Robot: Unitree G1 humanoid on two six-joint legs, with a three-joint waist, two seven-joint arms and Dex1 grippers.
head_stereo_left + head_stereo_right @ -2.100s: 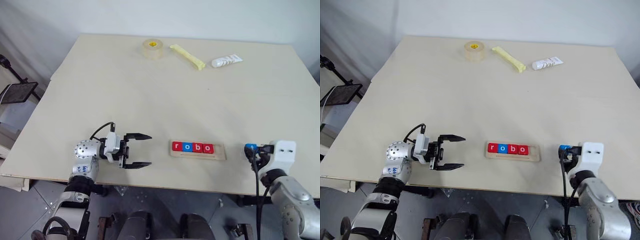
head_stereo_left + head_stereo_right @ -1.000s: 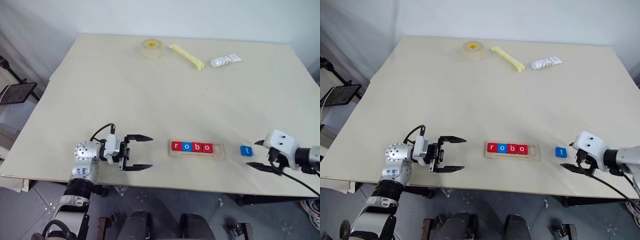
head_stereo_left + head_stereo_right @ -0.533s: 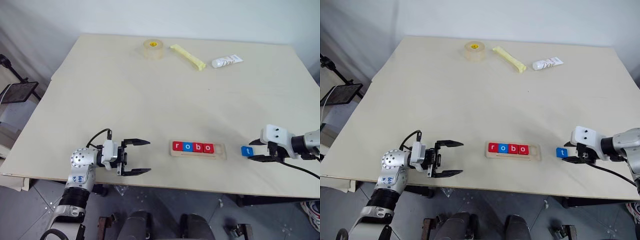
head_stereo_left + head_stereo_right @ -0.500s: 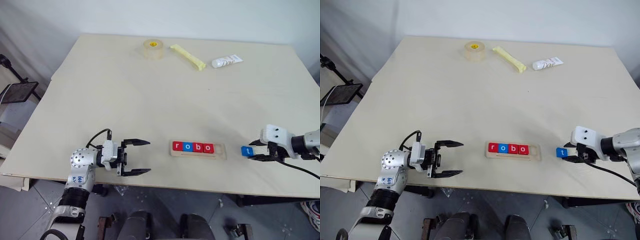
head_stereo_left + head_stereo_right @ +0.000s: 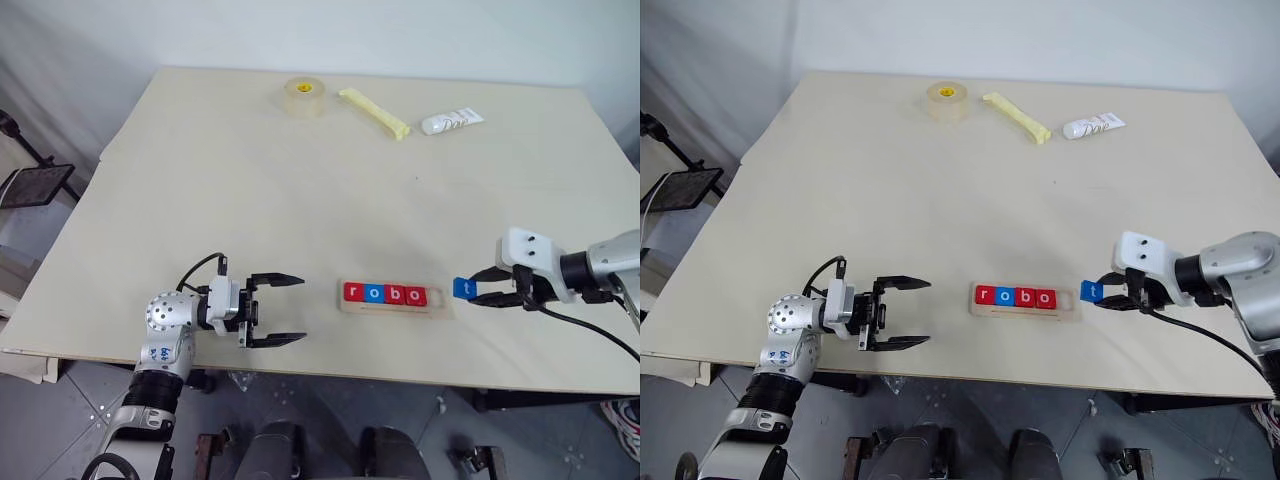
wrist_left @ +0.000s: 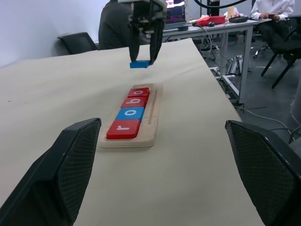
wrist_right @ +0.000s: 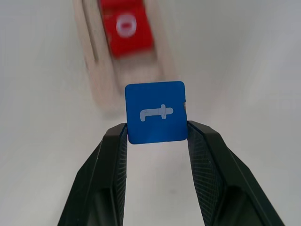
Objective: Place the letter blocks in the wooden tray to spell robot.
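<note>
Holding r, o, b, o: wooden tray (image 5: 396, 304) | last slot empty

Red r, blue o, red b, red o blocks (image 5: 385, 294) in wooden tray (image 5: 395, 309); blue t block (image 5: 462, 288) just beside its empty end.

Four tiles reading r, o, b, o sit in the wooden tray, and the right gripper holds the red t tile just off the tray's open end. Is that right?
Not quite: the t tile held by the right gripper is blue, not red, as the right wrist view shows. The rest stands: r, o, b, o sit in the wooden tray, with the tile held just off its open end.
</note>
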